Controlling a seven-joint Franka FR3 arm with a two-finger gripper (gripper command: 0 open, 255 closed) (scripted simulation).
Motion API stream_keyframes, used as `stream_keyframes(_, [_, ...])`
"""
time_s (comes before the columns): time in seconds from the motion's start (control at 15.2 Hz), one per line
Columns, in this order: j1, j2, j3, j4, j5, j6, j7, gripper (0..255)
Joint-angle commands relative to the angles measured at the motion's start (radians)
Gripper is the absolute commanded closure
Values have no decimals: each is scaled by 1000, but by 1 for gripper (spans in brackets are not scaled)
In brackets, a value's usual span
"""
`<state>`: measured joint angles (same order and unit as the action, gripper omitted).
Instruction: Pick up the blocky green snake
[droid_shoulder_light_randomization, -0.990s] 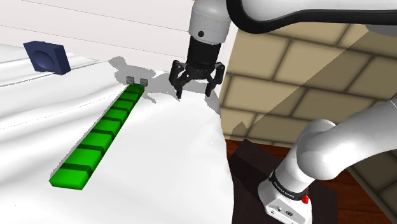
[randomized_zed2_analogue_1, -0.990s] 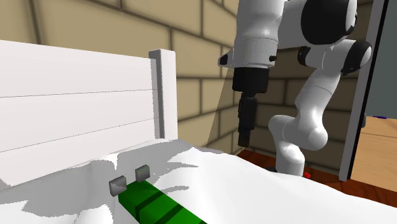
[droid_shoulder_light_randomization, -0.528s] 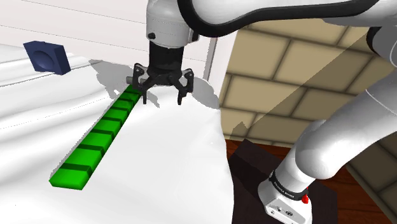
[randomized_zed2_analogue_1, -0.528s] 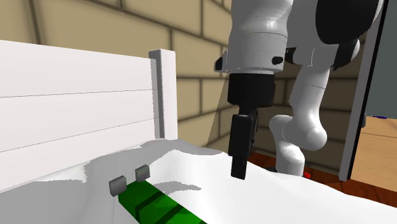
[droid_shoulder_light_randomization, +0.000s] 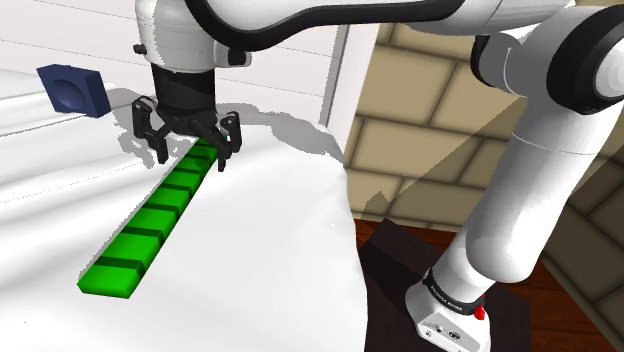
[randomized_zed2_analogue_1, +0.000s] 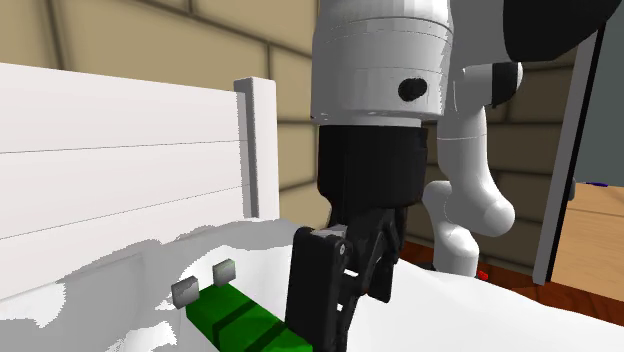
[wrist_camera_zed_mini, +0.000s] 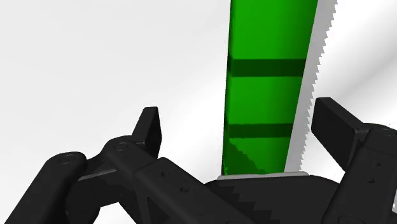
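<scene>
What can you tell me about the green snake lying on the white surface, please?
The green snake is a long, straight, flat bar, bright green, split into blocks by darker cross bands. It lies flat on the white surface. Two small grey blocks sit at one end. The gripper hovers over that end, its open fingers either side, not clasping it.
</scene>
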<state>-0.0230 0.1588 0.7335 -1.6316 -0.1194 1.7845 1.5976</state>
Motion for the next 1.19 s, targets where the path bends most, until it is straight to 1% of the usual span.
stream_keyframes(0.0, [51, 113, 0, 115, -71, -30, 103, 0])
stream_keyframes(0.07, [58, 120, -5, 123, -74, -32, 107, 0])
stream_keyframes(0.53, [49, 119, -11, 21, -77, 69, 112, 0])
stream_keyframes(0.66, [49, 119, -11, 21, -77, 70, 112, 0])
stream_keyframes(0.73, [50, 121, -12, 22, -78, 70, 113, 255])
stream_keyframes(1.12, [50, 121, -11, 21, -78, 71, 113, 255])
